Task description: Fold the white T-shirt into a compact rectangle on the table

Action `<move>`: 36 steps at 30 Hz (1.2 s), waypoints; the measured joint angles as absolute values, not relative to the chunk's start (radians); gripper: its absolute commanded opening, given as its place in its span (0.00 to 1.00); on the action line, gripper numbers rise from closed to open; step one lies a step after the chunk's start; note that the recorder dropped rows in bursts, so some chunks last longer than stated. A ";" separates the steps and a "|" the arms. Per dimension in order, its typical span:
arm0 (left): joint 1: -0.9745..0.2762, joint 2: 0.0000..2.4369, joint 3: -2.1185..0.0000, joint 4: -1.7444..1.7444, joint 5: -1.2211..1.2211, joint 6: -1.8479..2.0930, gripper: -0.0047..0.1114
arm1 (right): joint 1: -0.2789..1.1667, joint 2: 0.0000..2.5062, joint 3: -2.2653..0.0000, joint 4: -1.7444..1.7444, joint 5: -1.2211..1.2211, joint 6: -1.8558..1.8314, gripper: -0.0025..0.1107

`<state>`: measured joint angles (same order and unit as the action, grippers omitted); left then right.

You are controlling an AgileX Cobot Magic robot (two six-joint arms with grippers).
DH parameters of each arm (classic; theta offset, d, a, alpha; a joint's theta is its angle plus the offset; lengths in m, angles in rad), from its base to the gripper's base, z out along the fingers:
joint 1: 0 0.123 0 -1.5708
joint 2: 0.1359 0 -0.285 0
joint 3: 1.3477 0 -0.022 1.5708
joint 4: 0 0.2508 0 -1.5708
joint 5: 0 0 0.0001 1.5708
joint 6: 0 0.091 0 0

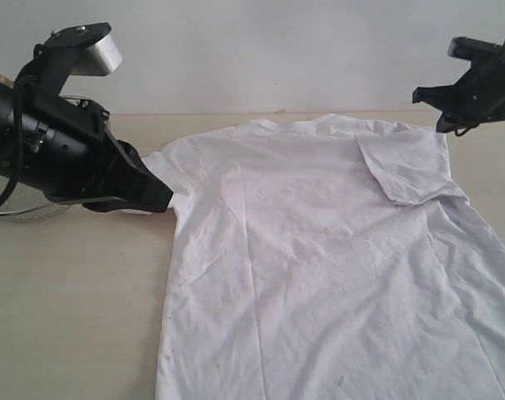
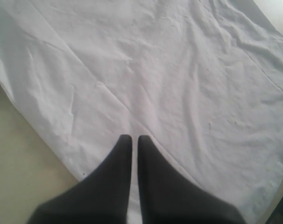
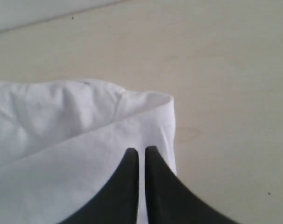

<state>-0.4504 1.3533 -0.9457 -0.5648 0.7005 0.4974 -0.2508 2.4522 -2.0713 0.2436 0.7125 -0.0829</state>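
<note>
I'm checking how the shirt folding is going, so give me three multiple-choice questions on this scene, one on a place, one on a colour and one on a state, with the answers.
1. Where is the tip of the left gripper? A at the side edge of the T-shirt, by its sleeve; B at the collar; C at the bottom hem.
2. What colour is the T-shirt's upward face? A red; B plain white; C blue.
3. How does the sleeve near the right gripper lie? A spread outward; B rolled into a ball; C folded in over the body.
Answers: 1 A, the exterior view shows the tip at that side edge. 2 B, no print shows. 3 C, it lies flat across the chest area.
</note>
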 measured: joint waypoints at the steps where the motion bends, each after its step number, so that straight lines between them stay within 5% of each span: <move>1: -0.450 1.353 -0.946 -0.565 0.700 0.497 0.08 | -0.257 2.436 -2.071 0.252 0.724 -0.073 0.02; 12: -0.450 1.353 -0.946 -0.586 0.700 0.497 0.08 | -0.265 2.182 -1.905 0.275 0.814 -0.050 0.02; 26: -0.450 1.351 -0.946 -0.754 0.619 0.497 0.08 | -0.256 1.621 -1.087 0.558 0.653 -0.398 0.02; 36: -0.307 1.261 -0.946 -0.748 0.589 0.492 0.08 | 0.041 1.533 -0.956 0.714 0.526 -0.818 0.09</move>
